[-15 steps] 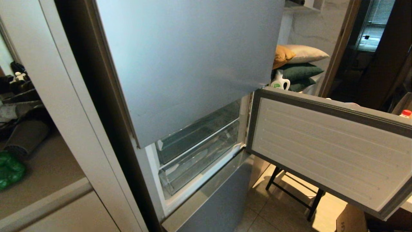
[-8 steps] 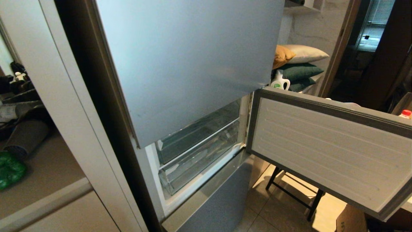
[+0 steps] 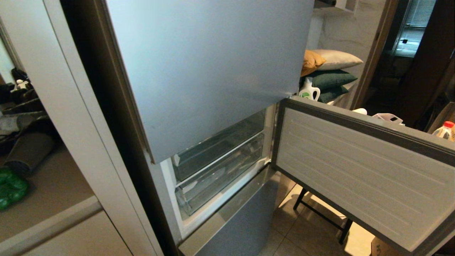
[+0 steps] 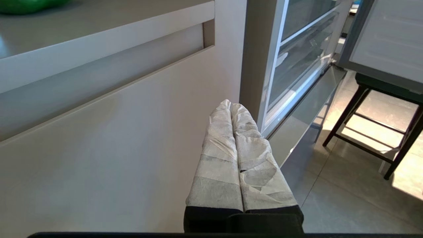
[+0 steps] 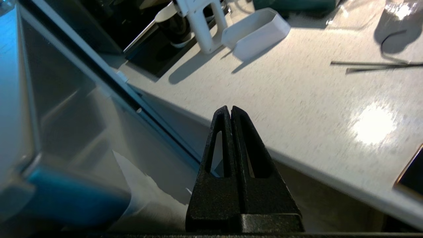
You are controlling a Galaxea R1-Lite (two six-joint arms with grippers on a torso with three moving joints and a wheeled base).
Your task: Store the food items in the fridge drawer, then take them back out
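Fridge drawer (image 3: 220,177) pushed in, lower door (image 3: 359,170) open — both grippers closed, empty

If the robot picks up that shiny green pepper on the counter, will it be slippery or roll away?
Perhaps a little. The pepper looks glossy, so smooth tool tips might slide on its skin. Its lumpy, rounded shape suggests it would wobble rather than roll far on the flat counter. It is probably light for its size, though only part of it shows.
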